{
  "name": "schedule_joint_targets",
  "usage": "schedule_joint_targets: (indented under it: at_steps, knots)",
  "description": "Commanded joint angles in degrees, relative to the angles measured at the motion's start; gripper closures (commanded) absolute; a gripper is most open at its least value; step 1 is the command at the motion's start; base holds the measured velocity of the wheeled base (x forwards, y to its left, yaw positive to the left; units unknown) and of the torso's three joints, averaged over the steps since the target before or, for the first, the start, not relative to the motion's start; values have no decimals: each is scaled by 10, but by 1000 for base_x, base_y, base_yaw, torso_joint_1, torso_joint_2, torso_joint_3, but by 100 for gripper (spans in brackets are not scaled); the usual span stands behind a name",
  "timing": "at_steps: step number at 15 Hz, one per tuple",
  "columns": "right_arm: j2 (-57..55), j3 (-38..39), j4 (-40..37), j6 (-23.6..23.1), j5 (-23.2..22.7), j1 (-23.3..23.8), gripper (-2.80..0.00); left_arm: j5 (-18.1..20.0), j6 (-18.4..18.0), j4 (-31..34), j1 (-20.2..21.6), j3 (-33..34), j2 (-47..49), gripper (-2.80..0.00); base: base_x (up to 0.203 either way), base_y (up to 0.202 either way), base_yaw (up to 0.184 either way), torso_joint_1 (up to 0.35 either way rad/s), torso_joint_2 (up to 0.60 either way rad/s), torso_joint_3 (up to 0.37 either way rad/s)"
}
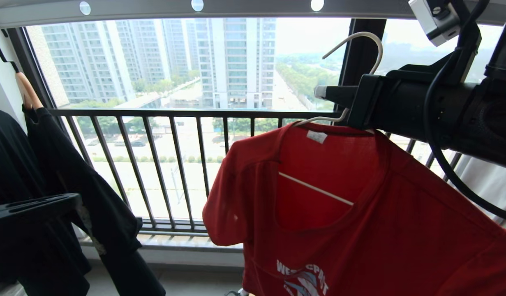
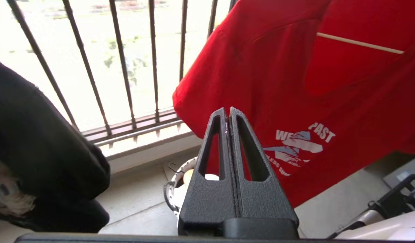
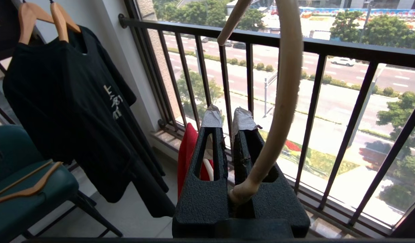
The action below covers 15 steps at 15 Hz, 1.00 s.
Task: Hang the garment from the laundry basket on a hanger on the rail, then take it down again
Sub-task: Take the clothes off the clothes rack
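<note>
The rail point(image 1: 236, 9) served as the one fixed mark here: a pale bar with round holes running across the top of the head view. The hanger point(image 1: 361, 49) had its hook just below that bar and not over it — a clear gap of sky showed between the curve of the hook and the rail's underside. So the relation the coming move turned on was vertical: the hook lay under the rail and had to go up and over it, or, if the take-down was the step in hand, it was already off and free to go down. The frames alone did not settle which.

The right gripper point(image 1: 339, 102) reached in level beneath the rail, its jaws closed tight on the hanger's twisted neck, with the hook arching up out of them in the wrist view. The garment point(image 1: 359, 213) hung from the hanger below the gripper, well beneath the rail, its shoulders sloping down toward the robot's right and its white print low on the chest. The hanger's long axis ran roughly along the rail but tilted, right end lower.

The left gripper point(image 2: 229, 116) sat far lower than the rail, jaws pressed together and holding nothing, pointed at the shirt's lower front. Beyond it, on the floor, part of the laundry basket point(image 2: 172, 184) showed. The right arm was plainly the nearer to the rail — the lift, I judged, was its job.
</note>
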<state>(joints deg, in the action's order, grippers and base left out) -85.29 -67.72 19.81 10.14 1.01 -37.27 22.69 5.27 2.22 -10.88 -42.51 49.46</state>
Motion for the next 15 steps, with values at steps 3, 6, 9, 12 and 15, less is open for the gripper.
schedule_joint_targets:
  at_steps: [3, 6, 9, 12, 15]
  knots:
    - [-57, -13, 1, 1, 0, -2, 0, 7, 35, 18, -176, -184, 284, 0, 0, 0, 0, 0, 0, 0]
    - [-71, -24, 1, 9, 1, -24, 0, -134, 44, 20, -244, -213, 353, -280, 0, 0, 0, 0, 0, 0]
    - [-72, -23, -2, 23, 4, -46, 0, -201, 47, 20, -286, -222, 361, -280, 0, 0, 0, 0, 0, 0]
    - [-73, -23, -2, 24, 4, -51, 0, -271, 48, 20, -323, -223, 352, -280, 0, 0, 0, 0, 0, 0]
    - [-79, -23, -2, 25, 4, -52, 0, -336, 45, 19, -355, -221, 366, -280, 0, 0, 0, 0, 0, 0]
